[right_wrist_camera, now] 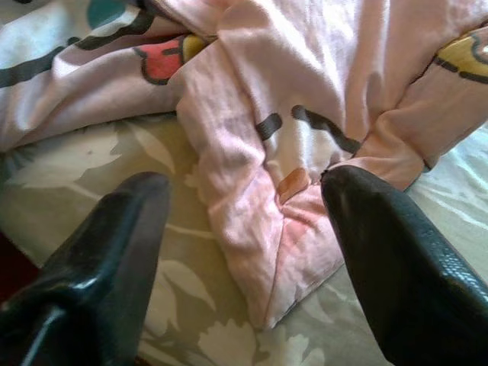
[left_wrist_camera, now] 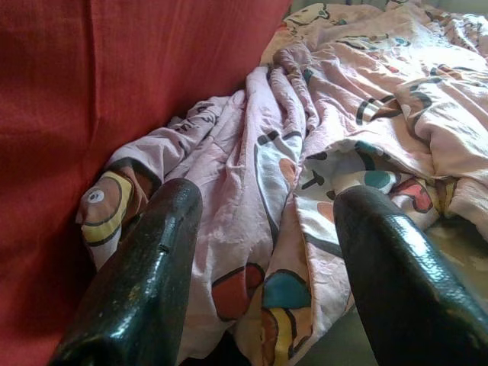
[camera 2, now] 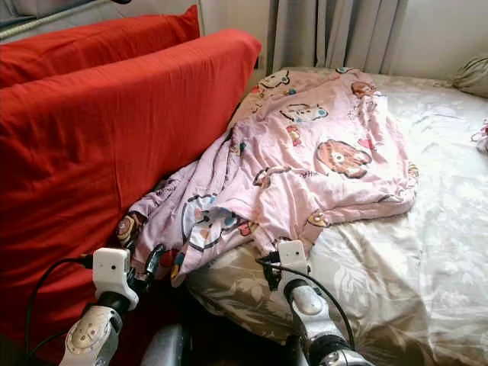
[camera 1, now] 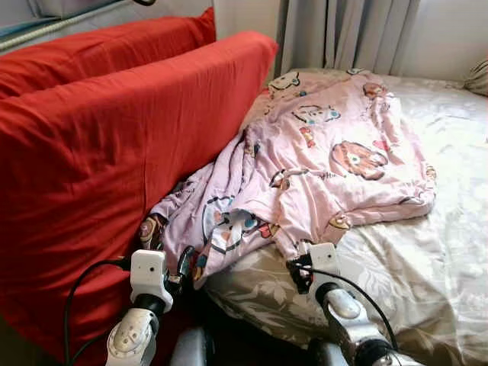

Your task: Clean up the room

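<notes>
A crumpled pink blanket with cartoon prints lies across the bed, its near edge bunched against the red cushions. My left gripper is open, its fingers either side of the blanket's low folds beside the cushion. Open as well, my right gripper straddles a hanging corner of the blanket at the bed's near edge. Both wrists, left and right, sit just below the blanket's near hem.
Two large red cushions stand upright along the left of the bed. Grey curtains hang behind the bed. The floral beige sheet is bare to the right of the blanket. A striped pillow sits at the far right.
</notes>
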Controlling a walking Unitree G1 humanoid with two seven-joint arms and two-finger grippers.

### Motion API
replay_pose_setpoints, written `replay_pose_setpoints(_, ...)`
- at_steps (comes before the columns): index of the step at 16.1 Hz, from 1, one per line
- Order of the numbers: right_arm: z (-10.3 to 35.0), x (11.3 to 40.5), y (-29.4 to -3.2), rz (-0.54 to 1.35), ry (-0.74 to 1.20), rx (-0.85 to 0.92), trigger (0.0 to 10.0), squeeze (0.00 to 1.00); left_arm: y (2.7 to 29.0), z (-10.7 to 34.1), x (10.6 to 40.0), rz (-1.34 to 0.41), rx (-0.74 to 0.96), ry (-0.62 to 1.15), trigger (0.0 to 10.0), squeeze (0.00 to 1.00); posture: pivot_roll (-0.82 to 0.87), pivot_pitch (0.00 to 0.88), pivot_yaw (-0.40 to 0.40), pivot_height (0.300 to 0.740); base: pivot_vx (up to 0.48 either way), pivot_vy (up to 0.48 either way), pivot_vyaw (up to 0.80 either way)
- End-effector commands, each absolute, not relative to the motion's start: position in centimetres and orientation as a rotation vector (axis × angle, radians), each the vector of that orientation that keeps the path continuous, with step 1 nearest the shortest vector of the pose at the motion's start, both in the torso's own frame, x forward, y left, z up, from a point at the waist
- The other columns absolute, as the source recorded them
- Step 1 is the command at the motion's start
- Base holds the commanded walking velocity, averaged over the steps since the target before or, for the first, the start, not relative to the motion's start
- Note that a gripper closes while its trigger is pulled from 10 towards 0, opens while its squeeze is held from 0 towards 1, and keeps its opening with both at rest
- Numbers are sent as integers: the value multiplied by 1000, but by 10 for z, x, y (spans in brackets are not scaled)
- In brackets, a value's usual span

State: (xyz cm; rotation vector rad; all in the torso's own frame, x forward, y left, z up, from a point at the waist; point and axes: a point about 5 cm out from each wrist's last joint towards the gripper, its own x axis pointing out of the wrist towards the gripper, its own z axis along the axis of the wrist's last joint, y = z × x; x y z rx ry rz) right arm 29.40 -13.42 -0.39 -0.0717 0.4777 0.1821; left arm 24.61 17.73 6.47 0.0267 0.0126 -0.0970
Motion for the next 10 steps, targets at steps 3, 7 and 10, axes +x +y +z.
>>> replay_pose_setpoints(3,-5,295,-135,160,505,-97,10000,1000,177,65,230,-103,39,31,10000,0,199,40,20,593,0,0,0)
replay_pose_setpoints(7,-1,300,-141,108,499,-100,10000,0,179,68,213,-96,42,50,10000,0,221,102,29,593,0,0,0)
replay_pose_setpoints(10,4,305,-145,51,492,-70,10000,0,180,71,199,-91,47,71,10000,0,237,134,30,593,0,0,0)
